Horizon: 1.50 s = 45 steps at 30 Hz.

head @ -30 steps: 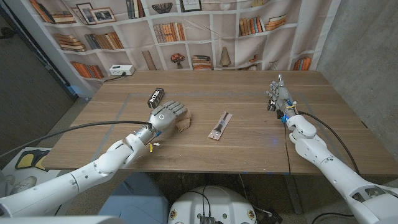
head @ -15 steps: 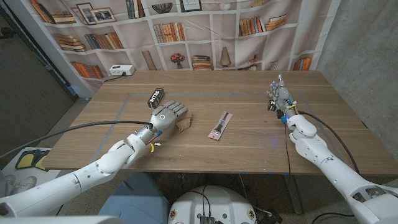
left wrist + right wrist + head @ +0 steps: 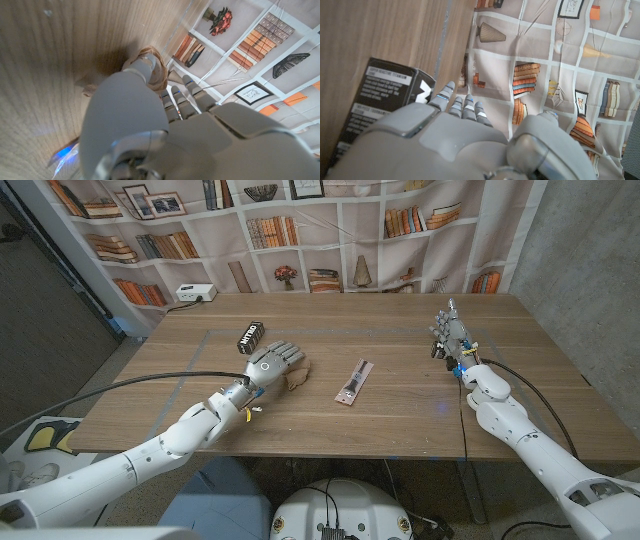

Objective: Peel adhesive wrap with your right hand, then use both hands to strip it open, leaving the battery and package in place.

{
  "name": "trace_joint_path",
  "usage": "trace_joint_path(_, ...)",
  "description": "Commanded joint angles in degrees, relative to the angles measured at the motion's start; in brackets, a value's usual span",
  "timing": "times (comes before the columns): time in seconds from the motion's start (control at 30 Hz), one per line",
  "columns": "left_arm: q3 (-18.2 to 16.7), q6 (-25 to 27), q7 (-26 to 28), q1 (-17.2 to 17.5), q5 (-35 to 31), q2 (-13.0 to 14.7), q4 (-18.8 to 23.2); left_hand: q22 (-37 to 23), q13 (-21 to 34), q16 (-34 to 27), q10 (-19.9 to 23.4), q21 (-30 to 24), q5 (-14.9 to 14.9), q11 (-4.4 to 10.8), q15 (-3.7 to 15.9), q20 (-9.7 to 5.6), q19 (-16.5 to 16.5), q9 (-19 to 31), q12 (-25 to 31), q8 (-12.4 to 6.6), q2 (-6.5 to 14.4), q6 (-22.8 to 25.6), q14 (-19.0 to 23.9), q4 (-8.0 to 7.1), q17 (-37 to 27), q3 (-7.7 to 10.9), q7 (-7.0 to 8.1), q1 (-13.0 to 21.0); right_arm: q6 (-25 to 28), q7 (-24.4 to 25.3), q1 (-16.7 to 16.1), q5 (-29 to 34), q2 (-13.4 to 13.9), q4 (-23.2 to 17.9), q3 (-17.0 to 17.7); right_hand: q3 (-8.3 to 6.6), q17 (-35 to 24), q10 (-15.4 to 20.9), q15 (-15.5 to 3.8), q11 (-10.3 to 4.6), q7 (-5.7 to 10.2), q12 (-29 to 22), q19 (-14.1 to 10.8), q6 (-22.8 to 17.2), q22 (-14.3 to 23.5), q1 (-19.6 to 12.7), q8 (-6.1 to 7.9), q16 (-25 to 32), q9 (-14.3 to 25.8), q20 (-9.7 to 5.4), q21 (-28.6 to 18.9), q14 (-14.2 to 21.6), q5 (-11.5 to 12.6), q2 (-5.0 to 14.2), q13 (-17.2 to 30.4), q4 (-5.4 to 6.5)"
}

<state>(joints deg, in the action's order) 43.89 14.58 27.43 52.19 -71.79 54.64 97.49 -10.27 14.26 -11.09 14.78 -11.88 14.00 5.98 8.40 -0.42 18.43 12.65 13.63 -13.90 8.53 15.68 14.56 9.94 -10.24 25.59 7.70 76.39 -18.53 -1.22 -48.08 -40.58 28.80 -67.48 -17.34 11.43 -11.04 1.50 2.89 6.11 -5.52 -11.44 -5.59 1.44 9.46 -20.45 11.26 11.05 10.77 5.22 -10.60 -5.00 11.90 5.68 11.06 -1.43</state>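
A long, flat package is seen lying near the middle of the table, and everything else is placed from it.

Toward the robot's left of the package, and near it, a crumpled piece of brown wrap is found on the wood. The left robot hand is held over the wrap's far-left side, back up, its fingers stretched forward and slightly spread. In the left wrist view the thumb tip of the left robot hand is shown touching the brown wrap, while the other fingers are kept straight and away from it — nothing is pinched between them.

Farther left of the package and a little farther back, just beyond the left fingertips, a small black box lettered NITRO is laid on the table, apart from the hand.

Well to the right of the package, the right robot hand is stood on its edge with its fingers extended away from the robot and kept close together. A dark printed box is shown just beside the fingers of the right robot hand in the right wrist view — whether it is touched or held cannot be told.

A backdrop printed with bookshelves is hung behind the table's far edge.
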Motion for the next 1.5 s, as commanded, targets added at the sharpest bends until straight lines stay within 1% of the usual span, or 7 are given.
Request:
trace_joint_path(0.03, 0.7, -0.4, -0.3, -1.1, -0.3, -0.6, 0.0, -0.3, 0.3, -0.5, 1.6, -0.5, 0.4, 0.20, 0.50, 0.00, 0.8, 0.3, 0.7, -0.82, 0.4, 2.0, 1.5, -0.44, -0.2, 0.15, 0.20, 0.4, -0.3, -0.5, 0.1, -0.3, 0.0, 0.4, 0.2, -0.08, -0.3, 0.0, -0.19, -0.15, 0.31, -0.2, 0.2, -0.1, 0.3, 0.2, 0.09, 0.5, 0.2, -0.09, -0.3, 0.0, 0.0, 0.40, 0.2, 0.00)
trace_joint_path(0.23, 0.8, -0.5, -0.6, -1.1, -0.4, -0.7, 0.7, -0.3, 0.4, -0.8, 2.8, -0.8, 0.3, 0.75, 0.69, -0.23, 1.6, 0.3, 1.2, -1.41, 0.9, 3.8, 2.6, -1.60, -0.4, 0.05, 0.43, -1.0, -0.5, -1.0, 0.3, -0.4, -0.1, 1.1, 0.2, -0.12, -0.3, 0.1, -0.33, -0.20, 0.48, -0.2, 0.2, -0.2, 0.3, 0.2, 0.11, 0.5, 0.2, -0.08, -0.3, 0.0, 0.0, 0.42, 0.2, -0.01)
trace_joint_path(0.33, 0.8, -0.3, -0.9, -0.9, -0.6, -0.5, 1.1, -0.3, 0.6, -0.9, 2.9, -0.9, 0.0, 0.67, 0.59, -0.05, 1.9, 0.4, 1.2, -1.45, 1.7, 4.3, 2.9, -3.37, -0.7, -0.33, 0.21, -3.3, -0.8, -1.2, 0.3, -0.6, -0.2, 1.4, 0.3, -0.16, -0.3, 0.1, -0.36, -0.18, 0.53, -0.2, 0.2, -0.2, 0.3, 0.2, 0.10, 0.5, 0.2, -0.07, -0.3, 0.0, 0.0, 0.46, 0.2, -0.02)
trace_joint_path(0.83, 1.6, -0.1, -1.3, -1.2, -1.5, -2.0, 1.0, -0.3, 1.0, -1.2, 5.2, -1.0, 0.1, 1.53, 1.31, 0.16, 2.1, 0.4, 2.0, -1.81, 2.4, 6.0, 4.7, -3.06, -0.9, 1.76, 0.55, -3.0, -1.1, -1.5, -0.7, -1.2, 0.4, 0.6, 0.9, -0.23, -0.3, 0.1, -0.43, -0.38, 0.72, -0.2, 0.2, -0.3, 0.3, 0.2, 0.11, 0.5, 0.2, -0.08, -0.3, 0.0, 0.0, 0.45, 0.2, -0.08)
trace_joint_path(0.9, 1.8, -0.1, -1.4, -1.3, -1.6, -2.2, 0.9, -0.3, 1.2, -1.4, 6.0, -1.0, 0.1, 1.28, 1.50, 0.26, 2.2, 0.5, 2.4, -1.97, 2.5, 6.5, 5.3, -3.24, -1.0, 2.07, 0.50, -3.3, -1.1, -1.7, -1.0, -1.3, 0.6, 0.4, 1.1, -0.24, -0.3, 0.1, -0.44, -0.37, 0.67, -0.2, 0.2, -0.3, 0.3, 0.2, 0.12, 0.5, 0.2, -0.05, -0.3, 0.0, 0.0, 0.45, 0.2, -0.09)
trace_joint_path(1.1, 2.2, -0.3, -2.0, -1.7, -2.0, -2.6, 0.7, -0.4, 1.8, -2.6, 8.7, -1.3, 0.0, 2.38, 2.25, 0.50, 2.9, 0.6, 3.5, -2.59, 2.6, 8.3, 8.6, -3.79, -1.4, 3.07, 0.68, -4.0, -1.4, -1.7, -1.7, -1.7, 0.8, 0.0, 1.6, -0.25, -0.3, 0.1, -0.43, -0.46, 0.81, -0.2, 0.2, -0.4, 0.3, 0.2, 0.17, 0.5, 0.2, -0.01, -0.3, 0.0, 0.0, 0.43, 0.2, -0.09)
trace_joint_path(1.5, 2.7, -0.9, -2.5, -2.6, -2.0, -3.1, 0.4, -0.4, 2.4, -2.9, 10.1, -1.7, -0.2, 2.97, 2.99, 0.57, 3.8, 0.6, 4.0, -3.07, 1.5, 9.5, 9.9, -3.83, -1.7, 3.17, 0.98, -5.0, -1.7, -1.7, -2.6, -2.1, 1.3, -0.5, 2.2, -0.29, -0.3, 0.2, -0.85, -0.53, 1.02, -0.3, 0.2, -0.6, 0.3, 0.2, 0.20, 0.5, 0.2, 0.05, -0.3, 0.0, 0.0, 0.44, 0.2, -0.11)
